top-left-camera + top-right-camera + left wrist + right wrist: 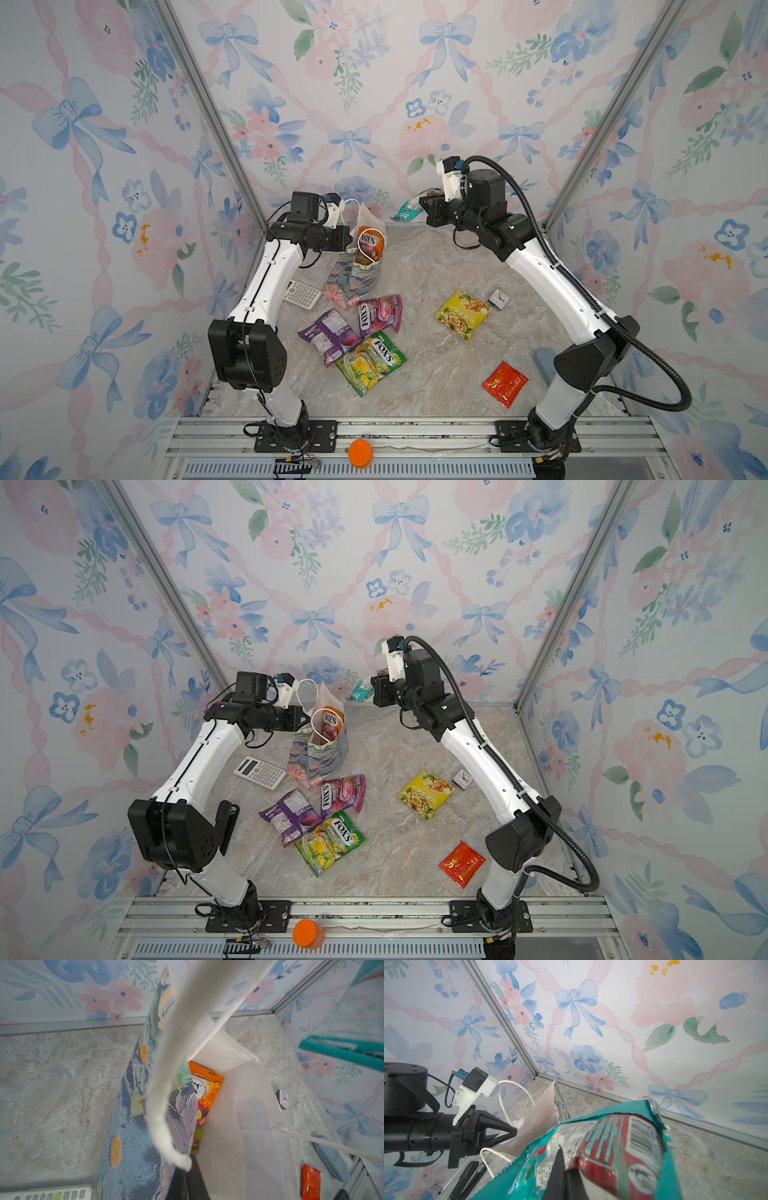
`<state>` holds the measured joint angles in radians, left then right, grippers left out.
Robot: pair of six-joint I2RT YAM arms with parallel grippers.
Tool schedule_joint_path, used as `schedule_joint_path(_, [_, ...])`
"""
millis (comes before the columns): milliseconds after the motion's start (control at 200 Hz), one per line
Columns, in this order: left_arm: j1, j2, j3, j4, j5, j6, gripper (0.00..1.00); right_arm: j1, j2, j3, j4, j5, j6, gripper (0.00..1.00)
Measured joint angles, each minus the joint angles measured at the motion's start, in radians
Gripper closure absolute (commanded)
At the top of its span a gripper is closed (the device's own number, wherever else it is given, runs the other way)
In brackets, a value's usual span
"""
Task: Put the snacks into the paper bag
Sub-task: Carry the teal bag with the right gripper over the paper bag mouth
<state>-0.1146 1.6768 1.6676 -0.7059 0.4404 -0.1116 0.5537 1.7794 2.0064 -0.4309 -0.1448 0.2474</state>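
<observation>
Left claw (348,243) pinches bag (353,278) rim; right claw (424,208), clamped on teal packet (409,209), hangs at bag's two o'clock; calculator (302,295) at eight.

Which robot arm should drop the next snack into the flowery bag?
Right. The right gripper holds the glossy teal plastic packet raised near the flowery paper bag, while the left gripper is busy pinching its rim.

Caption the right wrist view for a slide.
Right gripper holds a teal packet beside the paper bag, whose side the left gripper pinches.
</observation>
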Motion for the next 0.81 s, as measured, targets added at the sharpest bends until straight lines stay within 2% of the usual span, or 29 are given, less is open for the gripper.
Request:
schedule_joint_path(330, [-0.001, 0.0, 0.0, 0.0, 0.003, 0.004, 1.0, 0.076, 0.176, 0.292, -0.106, -0.024, -0.072, 1.0])
schedule_joint_path(805, [-0.002, -0.01, 0.0, 0.0, -0.069, 0.015, 1.0, 0.142, 0.224, 0.335, -0.217, -0.049, -0.159, 1.0])
